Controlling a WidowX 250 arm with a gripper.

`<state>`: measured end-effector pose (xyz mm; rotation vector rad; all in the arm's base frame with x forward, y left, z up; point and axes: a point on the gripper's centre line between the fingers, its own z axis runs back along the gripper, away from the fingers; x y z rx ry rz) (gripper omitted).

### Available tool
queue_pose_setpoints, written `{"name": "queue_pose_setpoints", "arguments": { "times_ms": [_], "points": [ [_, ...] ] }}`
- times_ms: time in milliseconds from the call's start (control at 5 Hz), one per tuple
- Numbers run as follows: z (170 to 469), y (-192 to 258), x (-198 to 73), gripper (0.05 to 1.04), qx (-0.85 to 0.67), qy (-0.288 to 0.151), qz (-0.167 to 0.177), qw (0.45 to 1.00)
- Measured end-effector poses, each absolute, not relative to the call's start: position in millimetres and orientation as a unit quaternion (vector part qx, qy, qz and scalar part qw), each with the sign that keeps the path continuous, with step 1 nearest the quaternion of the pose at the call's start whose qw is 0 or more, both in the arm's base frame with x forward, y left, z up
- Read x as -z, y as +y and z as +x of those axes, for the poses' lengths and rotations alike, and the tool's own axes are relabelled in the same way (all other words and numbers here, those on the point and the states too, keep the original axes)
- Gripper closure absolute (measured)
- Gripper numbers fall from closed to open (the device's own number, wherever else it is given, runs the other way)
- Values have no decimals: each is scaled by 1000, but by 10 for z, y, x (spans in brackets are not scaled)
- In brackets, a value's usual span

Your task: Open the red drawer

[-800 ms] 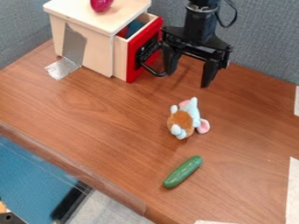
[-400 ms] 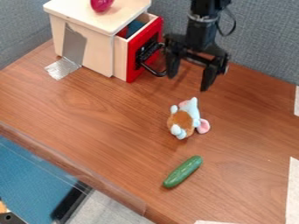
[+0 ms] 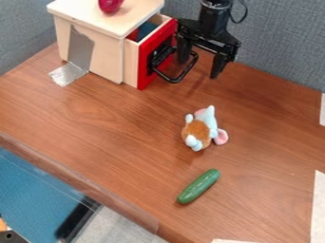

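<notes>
Red drawer, one: it stood partly out of the wooden cabinet on the worktop, its opening seemingly well in hand. Black claw, one: spread, pinching nothing, with one finger at the looped handle, contact impossible to tell from where I stood. Next move, by my reckoning: a finger hooked behind the loop and a level outward pull, if wider opening was wanted.

Is a boxy pale-wood drawer with a flat, bright red front and looped black handle. Sits level and partly open, jutting rightward from its pale wooden cabinet, upper left.
</notes>
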<state>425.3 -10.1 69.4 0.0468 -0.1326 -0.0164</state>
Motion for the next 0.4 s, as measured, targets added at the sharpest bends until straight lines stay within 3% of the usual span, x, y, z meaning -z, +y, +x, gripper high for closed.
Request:
{"name": "queue_pose_setpoints", "arguments": {
  "times_ms": [400],
  "points": [
    [4439, 39, -456, 110, 13, -52, 58, 997]
  ]
}}
